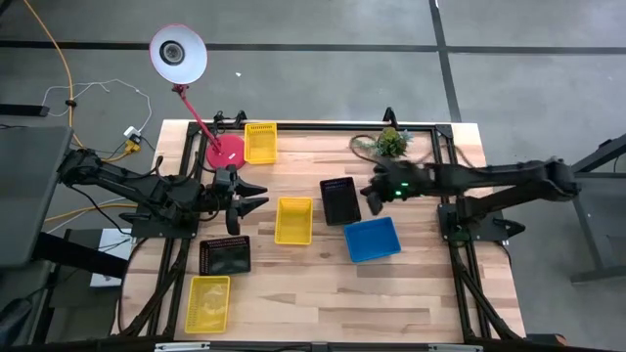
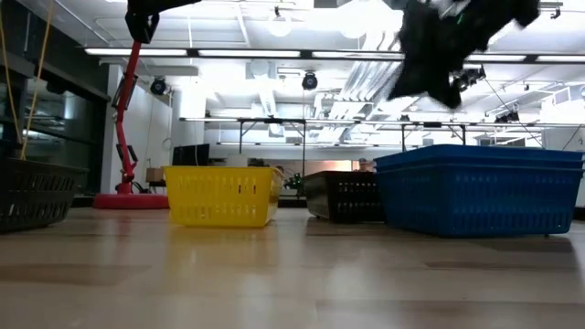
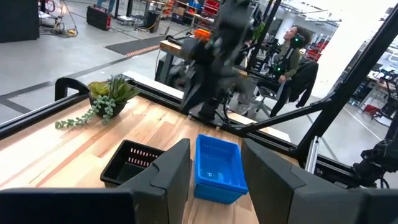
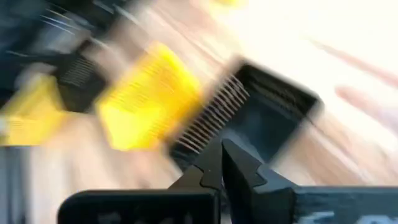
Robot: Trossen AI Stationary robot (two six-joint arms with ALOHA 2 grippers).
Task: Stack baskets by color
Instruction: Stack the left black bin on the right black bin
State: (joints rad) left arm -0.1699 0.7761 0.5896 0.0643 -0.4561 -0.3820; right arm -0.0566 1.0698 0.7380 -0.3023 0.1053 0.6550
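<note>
The right gripper (image 1: 373, 192) has its fingers pinched fully together with nothing in them, and it hangs in the air just off the edge of the middle black basket (image 1: 340, 200), on the side toward the blue baskets (image 1: 372, 239). In the right wrist view the two fingers (image 4: 233, 163) meet in a point right over that black basket (image 4: 261, 118), with a yellow one (image 4: 149, 96) blurred just beyond it.

The left gripper (image 1: 249, 194) sits well away from the black basket, over by the red lamp base (image 1: 224, 152). Its fingers (image 3: 174, 171) are spread apart and empty, pointing across the table toward the black basket (image 3: 130, 163) and the blue ones (image 3: 216, 169).

Everything else, going by the middle black basket: the middle yellow basket (image 1: 293, 220) is just beside it, toward the left arm. The blue baskets are near it, on the front side, a bit toward the right arm. A little plant (image 1: 389, 143) is near its far side. Another yellow basket (image 1: 260, 142) sits farther off at the back edge next to the lamp base. A second black basket (image 1: 225, 255) and a third yellow one (image 1: 207, 303) are well apart from it, down at the front left corner. Only the blue baskets are stacked yet.

There's a person (image 3: 292, 59) in the room behind the table.
</note>
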